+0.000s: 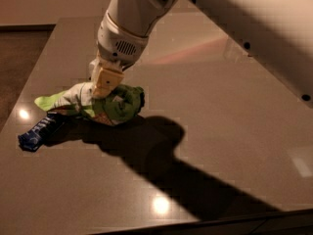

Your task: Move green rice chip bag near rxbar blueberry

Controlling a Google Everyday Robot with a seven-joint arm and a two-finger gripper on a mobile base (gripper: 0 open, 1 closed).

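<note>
The green rice chip bag (120,105) is crumpled, lime green with a white panel, and hangs low over the left of the dark table (220,131). My gripper (104,88) comes down from the upper middle and is opening at the bag's top. The rxbar blueberry (37,132), a small dark-blue bar, lies flat on the table just left of and below the bag's left tip. The bag's left end overlaps the bar's upper end.
The arm (220,18) crosses the upper right and casts a broad shadow (161,155) toward the front edge of the table. The table's left edge runs close to the bar. The bottle is hidden behind the gripper.
</note>
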